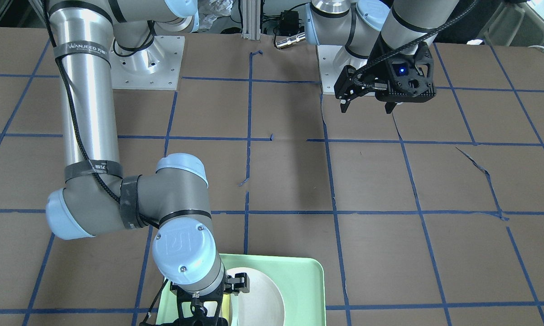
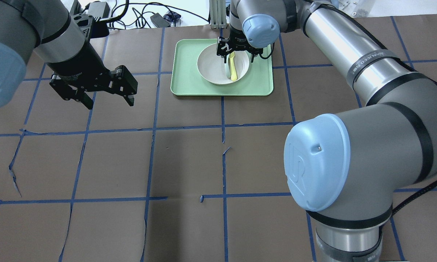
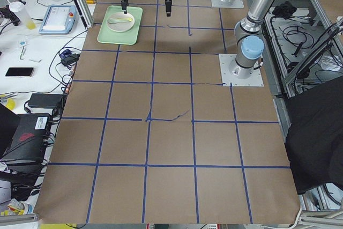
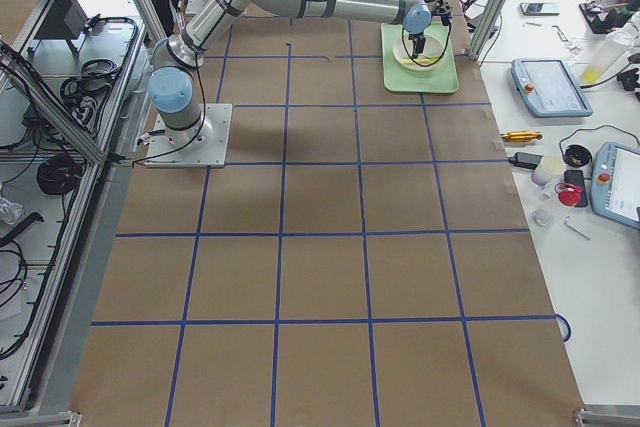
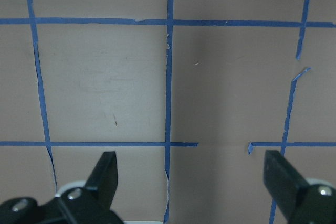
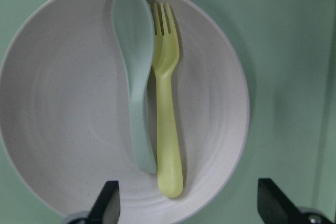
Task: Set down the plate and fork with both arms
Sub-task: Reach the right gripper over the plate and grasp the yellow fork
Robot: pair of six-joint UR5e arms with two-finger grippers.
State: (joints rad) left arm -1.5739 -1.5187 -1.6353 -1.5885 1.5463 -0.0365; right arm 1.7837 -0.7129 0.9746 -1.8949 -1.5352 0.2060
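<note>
The off-white plate (image 2: 211,69) sits in the mint-green tray (image 2: 222,89) at the table's far side. The pale-yellow fork (image 6: 168,124) lies in the plate (image 6: 63,103), touching the teal-grey spoon (image 6: 134,77) on its left. The fork (image 2: 233,70) also shows in the overhead view. My right gripper (image 6: 189,203) hangs open straight above the plate and holds nothing; it also shows in the overhead view (image 2: 236,54). My left gripper (image 2: 109,102) is open and empty above bare table left of the tray, and its wrist view (image 5: 191,174) shows only brown paper.
The table is brown paper with a grid of blue tape (image 2: 153,127). Cables and power adapters (image 2: 131,16) and an aluminium post (image 2: 216,14) stand behind the tray. The arms' base plates (image 1: 145,63) are at the robot's edge. My right arm's elbow (image 2: 320,160) looms over the near right.
</note>
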